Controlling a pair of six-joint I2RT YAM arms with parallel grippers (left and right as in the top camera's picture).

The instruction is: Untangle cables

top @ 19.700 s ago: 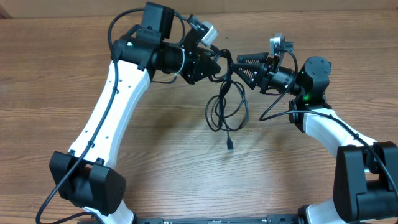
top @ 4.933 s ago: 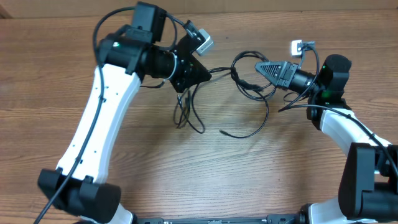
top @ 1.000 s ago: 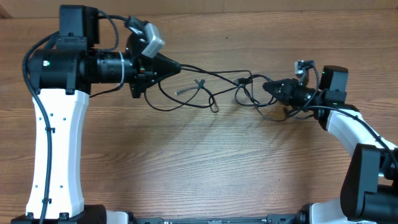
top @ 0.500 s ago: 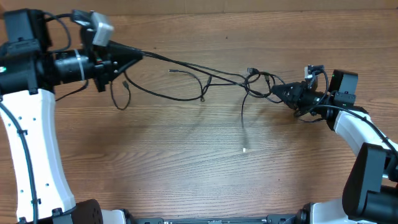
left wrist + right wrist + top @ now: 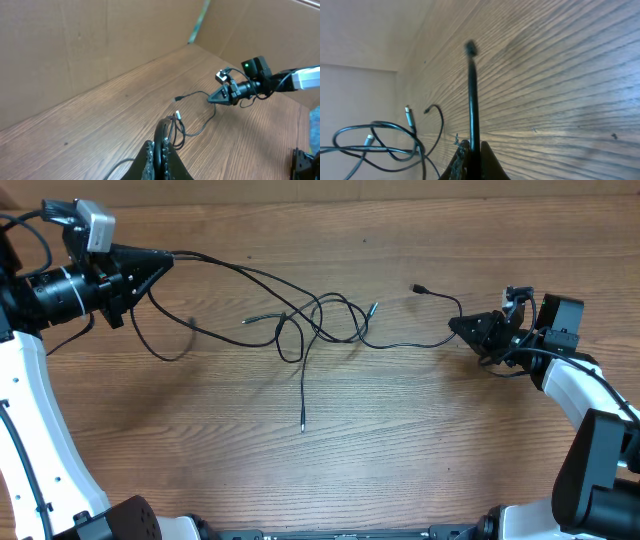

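The cables (image 5: 318,308) stretch across the desk (image 5: 420,450), their long axis running straight from the left jaws to the right jaws, and each pair is clenched on a strand. A loose knot of loops lies between the two pairs. From it one free end trails toward the robot, and a plug near the right jaws points toward the left jaws

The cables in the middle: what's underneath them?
Only the bare wooden table shows beneath the cables. Where strands cross, the lower ones are covered, so their order is unclear.
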